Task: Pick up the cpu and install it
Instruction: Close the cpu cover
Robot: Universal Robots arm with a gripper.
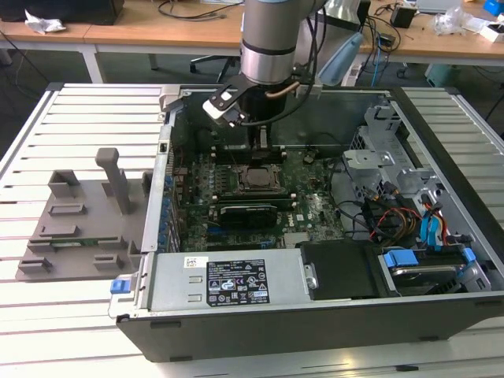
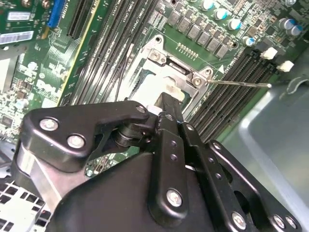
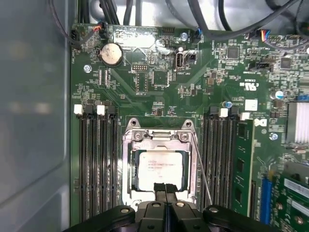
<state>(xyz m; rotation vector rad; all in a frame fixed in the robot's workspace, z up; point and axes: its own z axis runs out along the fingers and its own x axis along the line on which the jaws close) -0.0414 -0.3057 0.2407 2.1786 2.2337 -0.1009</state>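
The cpu (image 3: 159,169) sits flat in the metal socket frame (image 3: 129,169) mid-motherboard (image 3: 159,82), memory slots (image 3: 96,159) either side. Gripper (image 3: 165,189) hangs over cpu w/ jaws closed together, holding nothing. All inside the open pc case (image 1: 236,327).

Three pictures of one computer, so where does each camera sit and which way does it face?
Exterior view: off the arm, above the open computer case, looking down; the arm reaches in.
First wrist view: on the arm, looking straight at the motherboard; the gripper shows over the cpu.
Second wrist view: on the arm, looking slantwise past the gripper's black body.
All share the socket frame.
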